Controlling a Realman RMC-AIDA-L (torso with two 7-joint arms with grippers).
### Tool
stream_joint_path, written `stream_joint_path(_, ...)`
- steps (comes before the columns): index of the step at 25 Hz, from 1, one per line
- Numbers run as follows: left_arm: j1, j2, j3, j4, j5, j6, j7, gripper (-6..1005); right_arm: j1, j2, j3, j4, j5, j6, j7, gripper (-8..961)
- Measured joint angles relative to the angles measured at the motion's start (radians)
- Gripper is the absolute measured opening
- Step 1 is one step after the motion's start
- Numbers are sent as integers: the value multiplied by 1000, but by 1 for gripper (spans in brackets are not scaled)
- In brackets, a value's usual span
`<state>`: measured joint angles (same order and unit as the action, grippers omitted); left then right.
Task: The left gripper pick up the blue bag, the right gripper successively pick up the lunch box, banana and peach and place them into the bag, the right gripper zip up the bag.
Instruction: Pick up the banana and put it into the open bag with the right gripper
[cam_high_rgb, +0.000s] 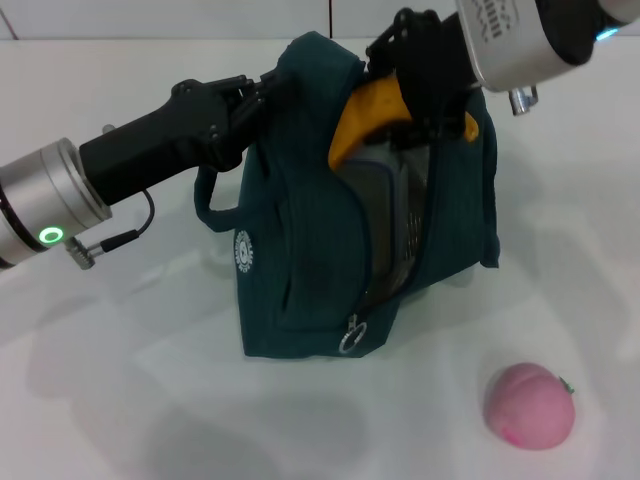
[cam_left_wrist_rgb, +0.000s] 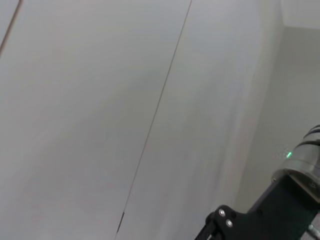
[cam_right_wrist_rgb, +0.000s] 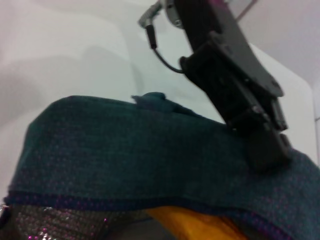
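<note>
Right gripper (cam_high_rgb: 425, 75) grips banana (cam_high_rgb: 372, 112) over blue bag (cam_high_rgb: 300, 260)

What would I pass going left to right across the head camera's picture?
The left gripper holding up the blue bag, then the banana held at the bag's opening by the right gripper, then the peach on the table.

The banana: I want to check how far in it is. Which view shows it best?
The head view: the banana hangs over the blue bag's open mouth in the right hand. The right wrist view shows only an orange-yellow sliver; the left wrist view shows none.
</note>
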<state>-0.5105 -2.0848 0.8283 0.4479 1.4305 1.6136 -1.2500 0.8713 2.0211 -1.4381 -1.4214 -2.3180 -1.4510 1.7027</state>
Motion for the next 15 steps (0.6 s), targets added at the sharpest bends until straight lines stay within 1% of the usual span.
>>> stream_joint_path(6,3,1,0,2,-2,-12,1,45,-3,3,3,3,20,13,11,491)
stream_joint_path(11,7,2,0,2,-2,-12,7,45,-29,0,34,-5,89,35,2,644)
stream_joint_path(14,7,2,0,1,-3,-12,11,45,-59,-2,85,-13,136,39,-12,723)
stream_joint_path(15,7,2,0,1,-3,-13,12,45,-81,-2,114,-22,162,39,-25,747)
